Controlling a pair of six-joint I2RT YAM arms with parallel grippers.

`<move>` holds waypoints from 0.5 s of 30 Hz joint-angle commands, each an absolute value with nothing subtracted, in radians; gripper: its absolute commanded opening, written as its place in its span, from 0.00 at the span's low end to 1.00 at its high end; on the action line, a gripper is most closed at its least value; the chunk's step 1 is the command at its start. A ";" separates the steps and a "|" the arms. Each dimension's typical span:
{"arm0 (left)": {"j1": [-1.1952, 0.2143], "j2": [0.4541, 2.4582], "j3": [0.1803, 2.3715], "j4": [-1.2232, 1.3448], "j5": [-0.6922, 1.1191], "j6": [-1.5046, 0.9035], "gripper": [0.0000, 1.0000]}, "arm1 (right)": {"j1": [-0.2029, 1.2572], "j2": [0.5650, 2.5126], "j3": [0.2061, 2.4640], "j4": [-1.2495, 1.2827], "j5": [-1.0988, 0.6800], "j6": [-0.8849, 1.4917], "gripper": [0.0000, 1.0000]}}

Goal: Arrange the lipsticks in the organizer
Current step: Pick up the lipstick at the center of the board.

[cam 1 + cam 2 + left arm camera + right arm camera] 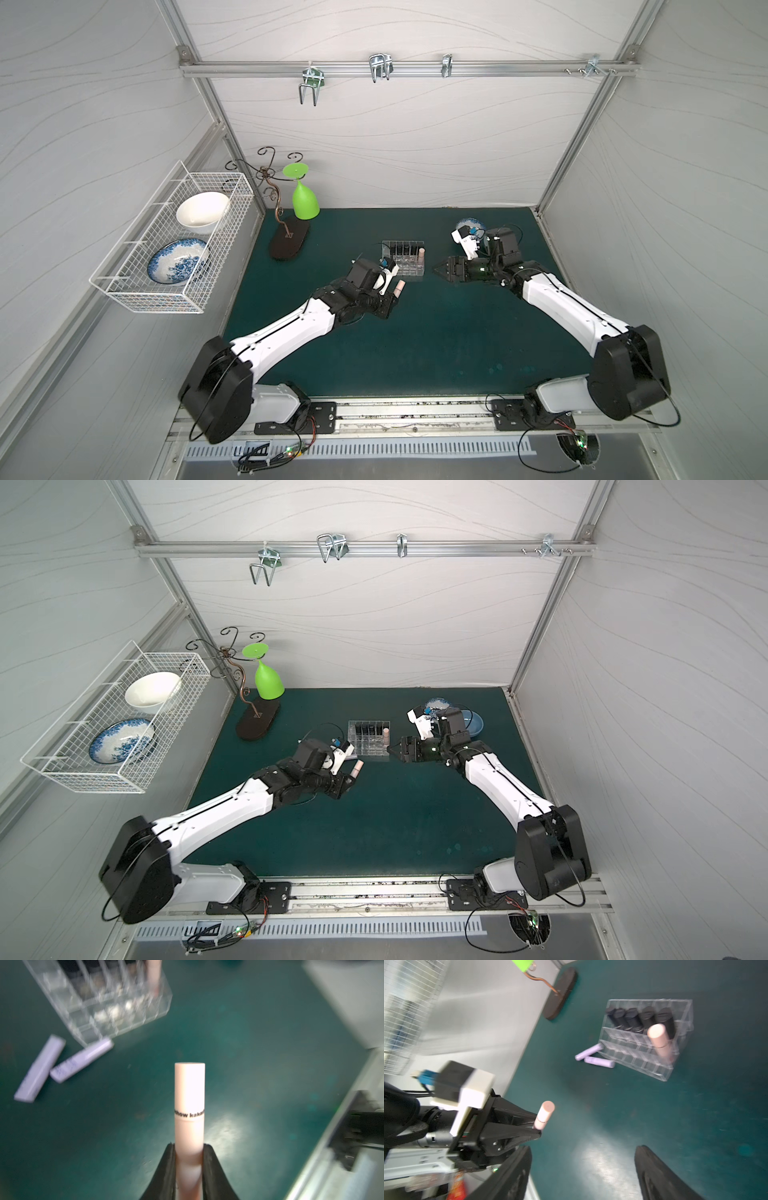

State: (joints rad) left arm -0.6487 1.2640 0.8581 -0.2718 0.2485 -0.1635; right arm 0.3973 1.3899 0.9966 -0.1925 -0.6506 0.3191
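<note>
Pink glossy plastic is likely making this light, stiff lipstick slippery, so you are pinching its lower end in the clamped left gripper just short of the organizer, while the right gripper is gaping empty.

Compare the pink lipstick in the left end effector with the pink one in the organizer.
The held pink lipstick is clamped by one end in the left end effector; the slotted pink lipstick stands free. The held one is outside the organizer; the slotted one sits in an edge cell. Both are pale pink, round, slim.
</note>
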 commanded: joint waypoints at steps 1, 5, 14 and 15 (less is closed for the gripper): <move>-0.647 1.219 0.844 -0.186 0.413 -0.178 0.18 | 0.401 1.369 1.016 -0.116 -0.833 0.381 0.85; -0.647 1.183 0.846 -0.172 0.487 -0.198 0.17 | 0.463 1.367 1.014 -0.089 -0.892 0.379 0.86; -0.647 1.124 0.834 -0.142 0.535 -0.229 0.16 | 0.576 1.435 1.086 -0.138 -0.936 0.338 0.68; -0.647 1.121 0.834 -0.144 0.535 -0.230 0.16 | 0.578 1.436 1.090 -0.137 -0.941 0.339 0.65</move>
State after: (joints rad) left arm -0.6487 1.1423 0.8234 -0.2001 0.4999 -0.2195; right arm 0.5766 1.4189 1.0653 -0.1390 -0.8989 0.3416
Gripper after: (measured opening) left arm 0.229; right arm 0.665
